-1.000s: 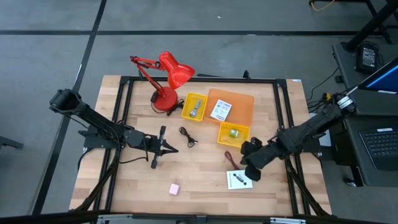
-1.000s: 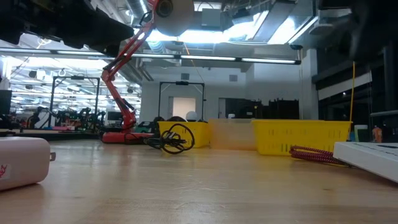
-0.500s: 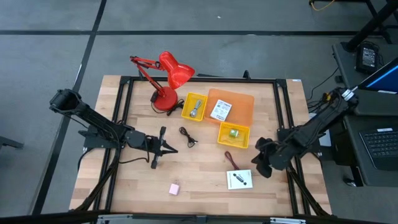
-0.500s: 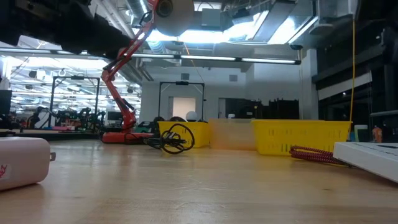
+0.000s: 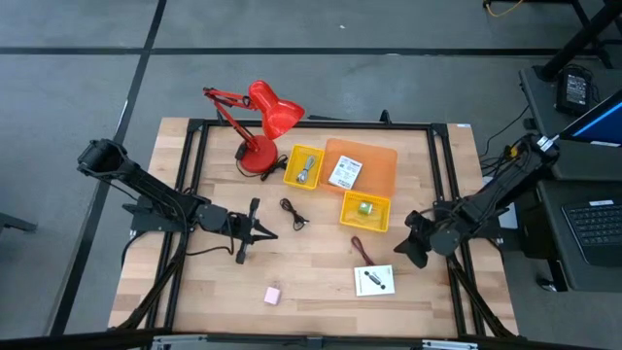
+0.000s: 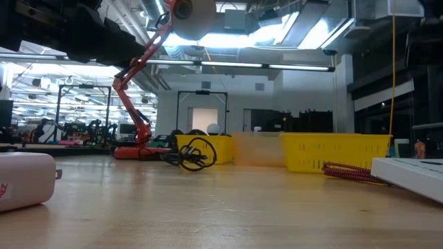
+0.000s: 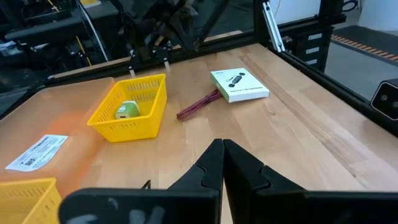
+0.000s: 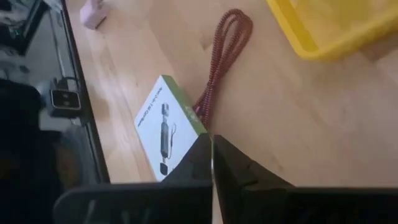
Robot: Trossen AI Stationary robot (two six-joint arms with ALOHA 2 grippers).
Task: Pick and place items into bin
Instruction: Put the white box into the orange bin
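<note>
A white box with a green edge (image 5: 374, 280) lies flat near the table's front, with a maroon cord (image 5: 362, 250) just beyond it. A black cable (image 5: 293, 214) lies mid-table and a pink block (image 5: 272, 295) near the front edge. Behind them stand a yellow bin (image 5: 365, 209) holding a green block, an orange bin (image 5: 362, 167) holding a white card, and a second yellow bin (image 5: 304, 167) holding a bundled grey cable. My right gripper (image 5: 408, 255) hangs shut and empty to the right of the box (image 8: 165, 124). My left gripper (image 5: 272, 233) waits shut and empty left of the cable.
A red desk lamp (image 5: 260, 122) stands at the back left, its base beside the yellow bin. A black frame (image 5: 194, 156) runs around the tabletop. Bare wood lies between the cable and the pink block, and along the front edge.
My right gripper has drawn back from above the white box toward the table's right edge and has rolled about its own line, staying shut. The box, the cord and the other things lie where they were.
</note>
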